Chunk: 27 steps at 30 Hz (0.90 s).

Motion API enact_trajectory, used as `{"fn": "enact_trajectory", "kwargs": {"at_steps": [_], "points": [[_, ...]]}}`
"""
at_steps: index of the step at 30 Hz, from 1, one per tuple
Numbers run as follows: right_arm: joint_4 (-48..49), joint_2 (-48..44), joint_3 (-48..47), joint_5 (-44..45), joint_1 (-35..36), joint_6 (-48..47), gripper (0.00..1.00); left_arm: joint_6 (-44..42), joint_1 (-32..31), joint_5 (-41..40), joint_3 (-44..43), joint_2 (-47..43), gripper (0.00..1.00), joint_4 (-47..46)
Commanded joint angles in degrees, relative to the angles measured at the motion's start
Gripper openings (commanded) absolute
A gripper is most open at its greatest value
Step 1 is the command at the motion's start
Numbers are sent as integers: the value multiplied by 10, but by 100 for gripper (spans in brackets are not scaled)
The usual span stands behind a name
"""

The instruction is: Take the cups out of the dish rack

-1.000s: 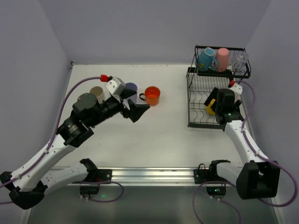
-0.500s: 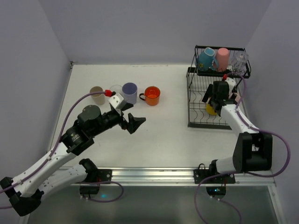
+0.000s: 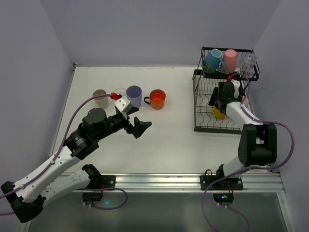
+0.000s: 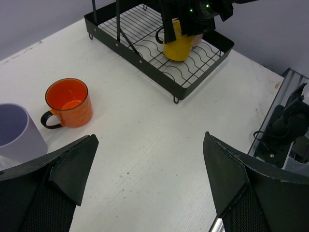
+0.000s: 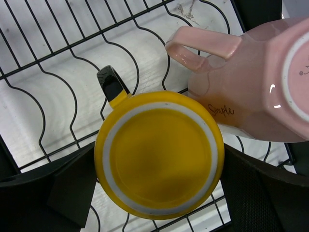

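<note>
White table point(image 3: 169, 140), pale lavender walls point(image 3: 145, 29) on three sides. The dish rack point(image 3: 195, 106) sits at 2 o'clock. A beige cup point(image 3: 100, 95), lavender cup point(image 3: 133, 95) and orange cup point(image 3: 157, 98) stand at 10 o'clock. The left gripper point(image 3: 137, 126) gapes wide over bare tabletop. The right gripper point(image 3: 218, 100), equally wide, straddles an upturned yellow cup point(image 5: 159, 154) on the lower tray point(image 4: 131, 57) — pink mug point(image 5: 251, 82) just beside.

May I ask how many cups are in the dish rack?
5. Upper shelf of the dish rack: blue cup, pink cup, clear cup. Lower tray: yellow cup, pink mug beside it. Others may be hidden.
</note>
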State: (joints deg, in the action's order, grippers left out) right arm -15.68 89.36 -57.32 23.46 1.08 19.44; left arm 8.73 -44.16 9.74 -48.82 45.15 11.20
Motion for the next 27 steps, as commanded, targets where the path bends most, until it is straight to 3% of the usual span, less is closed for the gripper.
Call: {"fn": "enact_trajectory", "kwargs": {"at_steps": [1, 2, 5, 8, 11, 19, 27], "points": [[14, 9, -25, 0, -1, -10, 99, -15, 2, 1, 7, 6, 100, -23], [17, 10, -23, -2, -1, -7, 99, -15, 2, -2, 7, 7, 100, -24], [41, -8, -1, -2, 0, -10, 85, -14, 2, -3, 5, 13, 100, -24], [72, -59, 35, -14, 15, -6, 66, -7, 2, 12, 0, 24, 100, -27], [88, -120, 66, -20, 32, 1, 59, 9, 2, 40, -6, 41, 100, -40], [130, -324, 142, -128, 52, 38, 57, 102, 2, 94, -27, 106, 100, -85], [202, -478, 207, -365, 53, 171, 57, 266, 2, 142, 9, 231, 96, -310]]}}
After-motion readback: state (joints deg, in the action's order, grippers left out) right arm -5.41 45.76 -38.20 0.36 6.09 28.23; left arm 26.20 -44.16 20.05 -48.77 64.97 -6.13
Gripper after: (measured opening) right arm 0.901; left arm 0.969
